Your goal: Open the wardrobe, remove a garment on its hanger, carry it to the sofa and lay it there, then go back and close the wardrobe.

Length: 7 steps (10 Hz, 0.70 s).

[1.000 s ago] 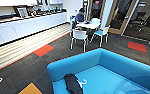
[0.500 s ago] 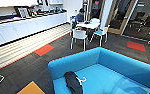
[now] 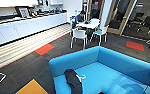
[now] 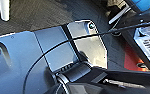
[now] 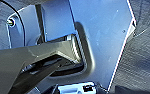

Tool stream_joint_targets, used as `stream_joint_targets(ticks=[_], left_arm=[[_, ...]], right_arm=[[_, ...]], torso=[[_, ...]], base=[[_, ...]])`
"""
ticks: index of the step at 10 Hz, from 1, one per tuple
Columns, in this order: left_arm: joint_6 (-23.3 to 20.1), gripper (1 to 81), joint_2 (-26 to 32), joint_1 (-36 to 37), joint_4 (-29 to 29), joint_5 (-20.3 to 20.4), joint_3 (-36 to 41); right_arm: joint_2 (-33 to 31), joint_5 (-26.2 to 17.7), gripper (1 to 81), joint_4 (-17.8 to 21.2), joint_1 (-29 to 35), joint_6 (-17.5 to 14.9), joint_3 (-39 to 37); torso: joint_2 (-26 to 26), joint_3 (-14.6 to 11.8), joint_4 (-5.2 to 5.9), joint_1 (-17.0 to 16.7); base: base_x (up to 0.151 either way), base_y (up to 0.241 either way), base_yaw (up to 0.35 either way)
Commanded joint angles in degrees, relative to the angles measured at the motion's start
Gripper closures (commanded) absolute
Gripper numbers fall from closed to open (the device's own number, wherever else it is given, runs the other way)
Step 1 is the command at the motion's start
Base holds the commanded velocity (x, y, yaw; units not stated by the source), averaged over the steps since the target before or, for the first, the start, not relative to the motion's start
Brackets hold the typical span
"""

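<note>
Garment (image 3: 73,80) and hanger (image 3: 81,77) on sofa (image 3: 111,62), white chairs (image 3: 79,35) beyond; end effector states cannot be told.

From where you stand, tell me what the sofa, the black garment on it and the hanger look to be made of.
The sofa: upholstery, likely woven fabric; matte turquoise, rounded padded edges. The garment: soft black cloth; it lies limp and rumpled on the seat. The hanger: thin, pale and rigid-looking, perhaps plastic or coated wire; too small to tell which.
</note>
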<state>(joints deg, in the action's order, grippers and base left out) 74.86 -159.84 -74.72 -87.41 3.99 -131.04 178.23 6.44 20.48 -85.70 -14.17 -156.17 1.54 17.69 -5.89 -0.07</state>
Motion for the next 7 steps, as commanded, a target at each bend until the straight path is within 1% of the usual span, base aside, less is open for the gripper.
stream_joint_targets(ticks=[1, 3, 6, 7], left_arm=[[-0.3, 1.0, 0.3, 2.1, -0.4, -1.1, 0.8], [-0.3, 1.0, 0.3, 2.0, -0.4, -1.1, 0.9], [-0.9, 1.0, 0.3, 1.8, -0.3, -1.0, 0.8], [-0.9, 1.0, 0.3, 1.7, -0.3, -1.0, 0.9]], right_arm=[[0.3, -4.1, 1.0, 0.0, 0.7, -0.2, 0.4], [0.3, -4.1, 1.0, 0.0, 0.7, -0.2, 0.4], [0.3, -4.1, 1.0, 0.0, 0.7, -0.2, 0.4], [0.3, -4.1, 1.0, 0.0, 0.7, -0.2, 0.4]], torso=[[0.0, 0.0, 0.0, 0.1], [0.0, 0.0, 0.0, 0.1], [0.0, 0.0, 0.0, 0.1], [0.0, 0.0, 0.0, 0.1]], base=[[-0.104, 0.0, 0.0], [-0.104, 0.0, 0.0], [-0.083, 0.0, 0.0], [0.0, 0.0, 0.0]])
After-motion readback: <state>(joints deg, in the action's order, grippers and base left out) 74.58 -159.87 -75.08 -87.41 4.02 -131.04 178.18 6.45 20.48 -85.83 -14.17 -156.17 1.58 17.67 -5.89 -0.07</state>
